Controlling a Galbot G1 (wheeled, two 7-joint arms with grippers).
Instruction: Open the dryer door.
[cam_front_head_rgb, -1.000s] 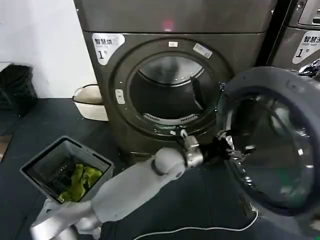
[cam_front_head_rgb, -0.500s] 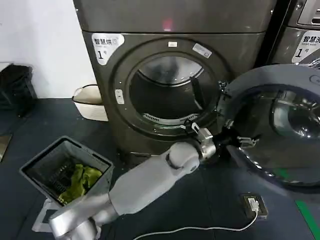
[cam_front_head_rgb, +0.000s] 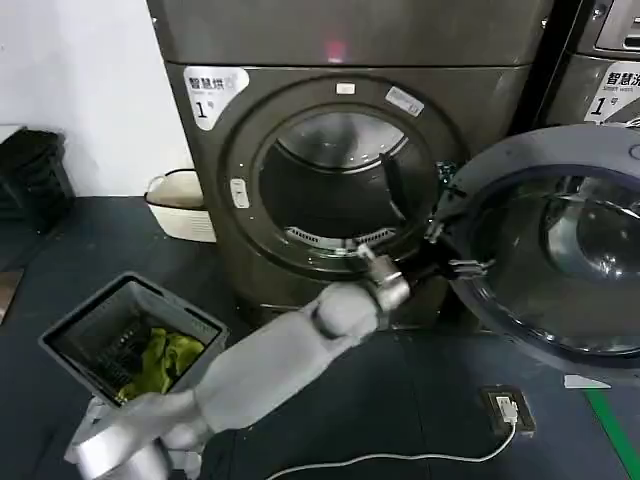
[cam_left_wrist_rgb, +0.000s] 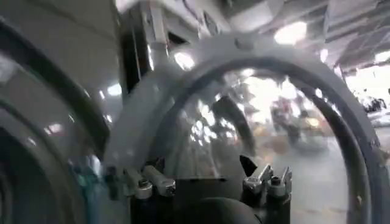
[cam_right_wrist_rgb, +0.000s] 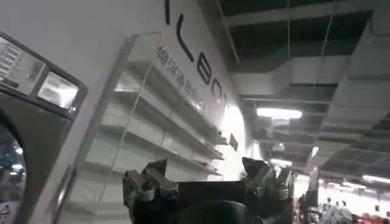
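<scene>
The dryer door (cam_front_head_rgb: 560, 330) stands swung wide to the right of the brown-grey dryer (cam_front_head_rgb: 300, 60), its grey inner face and dark glass turned toward me. The round drum opening (cam_front_head_rgb: 340, 190) is uncovered. My left arm reaches from the lower left across the dryer's front. My left gripper (cam_front_head_rgb: 450, 255) is open at the door's hinge-side rim, with nothing clamped between its fingers. In the left wrist view the door's grey ring (cam_left_wrist_rgb: 183, 85) rises just beyond the spread left gripper (cam_left_wrist_rgb: 207, 178). My right gripper (cam_right_wrist_rgb: 204, 173) is open, raised and pointing at a wall shelf and the ceiling.
A grey laundry basket (cam_front_head_rgb: 70, 325) holding green cloth sits on the dark floor at the lower left. A white basin (cam_front_head_rgb: 180, 205) stands beside the dryer. A second machine (cam_front_head_rgb: 600, 80) is at the right. A white cable and a small box (cam_front_head_rgb: 505, 408) lie on the floor below the door.
The door swung farther open to the right. My left gripper followed it out, then drew back a little up and left along its rim.
</scene>
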